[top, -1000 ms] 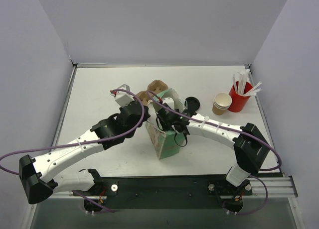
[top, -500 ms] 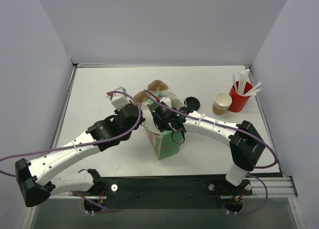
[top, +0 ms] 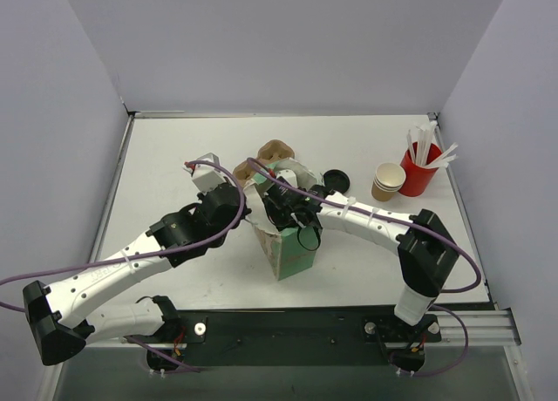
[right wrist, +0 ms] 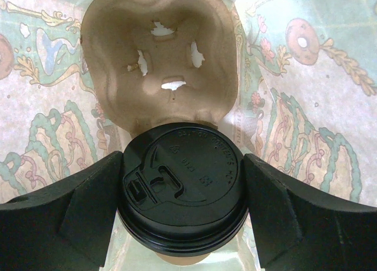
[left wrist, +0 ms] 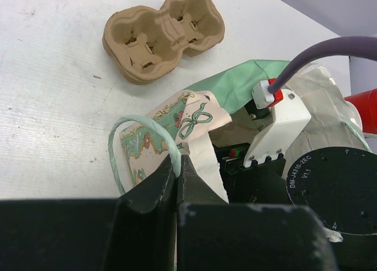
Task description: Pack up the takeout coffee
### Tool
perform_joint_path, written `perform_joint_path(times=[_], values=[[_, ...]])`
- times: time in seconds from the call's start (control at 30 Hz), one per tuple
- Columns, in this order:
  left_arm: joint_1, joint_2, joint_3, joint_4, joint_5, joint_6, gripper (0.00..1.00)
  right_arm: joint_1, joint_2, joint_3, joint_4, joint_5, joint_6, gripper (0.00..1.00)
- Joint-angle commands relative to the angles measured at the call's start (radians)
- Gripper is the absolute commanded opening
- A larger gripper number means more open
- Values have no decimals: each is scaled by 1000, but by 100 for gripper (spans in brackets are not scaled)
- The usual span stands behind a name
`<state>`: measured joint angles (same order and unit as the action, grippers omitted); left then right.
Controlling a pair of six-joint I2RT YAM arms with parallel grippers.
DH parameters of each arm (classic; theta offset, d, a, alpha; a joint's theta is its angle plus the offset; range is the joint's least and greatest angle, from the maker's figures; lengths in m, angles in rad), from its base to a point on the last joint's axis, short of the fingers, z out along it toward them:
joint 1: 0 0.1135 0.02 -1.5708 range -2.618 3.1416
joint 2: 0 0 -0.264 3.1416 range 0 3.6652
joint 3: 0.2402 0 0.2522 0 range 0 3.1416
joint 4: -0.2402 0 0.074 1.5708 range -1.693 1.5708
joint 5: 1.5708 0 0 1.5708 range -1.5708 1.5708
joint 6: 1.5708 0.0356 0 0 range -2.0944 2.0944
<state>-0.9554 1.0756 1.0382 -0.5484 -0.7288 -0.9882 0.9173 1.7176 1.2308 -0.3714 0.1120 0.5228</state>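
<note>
Takeout coffee (right wrist: 181,179) (black-lidded) clamped in right gripper (right wrist: 182,194), left gripper (left wrist: 178,166) pinched on bag handle (left wrist: 143,125)

We see a mint-green bag (top: 289,251), its cream lining printed with pink, teal and brown ornaments. The takeout coffee (right wrist: 182,194) is brown under a black lid (right wrist: 177,165), the pulp carrier (left wrist: 163,34) is tan, and the far-right red cup (top: 417,178) holds white sticks (top: 429,141).

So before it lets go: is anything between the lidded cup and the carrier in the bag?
Nothing visible. The cup, between the right fingers, is inside the bag at the near end of the carrier; its lid hides the spot beneath.
</note>
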Motion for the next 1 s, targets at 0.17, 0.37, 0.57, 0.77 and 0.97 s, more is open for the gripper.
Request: perform_joint_path(times=[0.17, 0.37, 0.57, 0.77, 0.97], values=[[1, -17, -15, -5, 16, 22, 0, 8, 131, -129, -236, -103, 19, 3], [1, -19, -14, -5, 14, 20, 0, 9, 145, -154, -222, -138, 31, 3], [1, -17, -12, -1, 16, 20, 0, 9, 152, -156, -221, -140, 34, 3], [1, -9, -12, 4, 17, 20, 0, 8, 137, -157, -222, -121, 39, 3], [1, -11, -9, 1, 17, 22, 0, 6, 105, -148, -221, -74, 39, 3]])
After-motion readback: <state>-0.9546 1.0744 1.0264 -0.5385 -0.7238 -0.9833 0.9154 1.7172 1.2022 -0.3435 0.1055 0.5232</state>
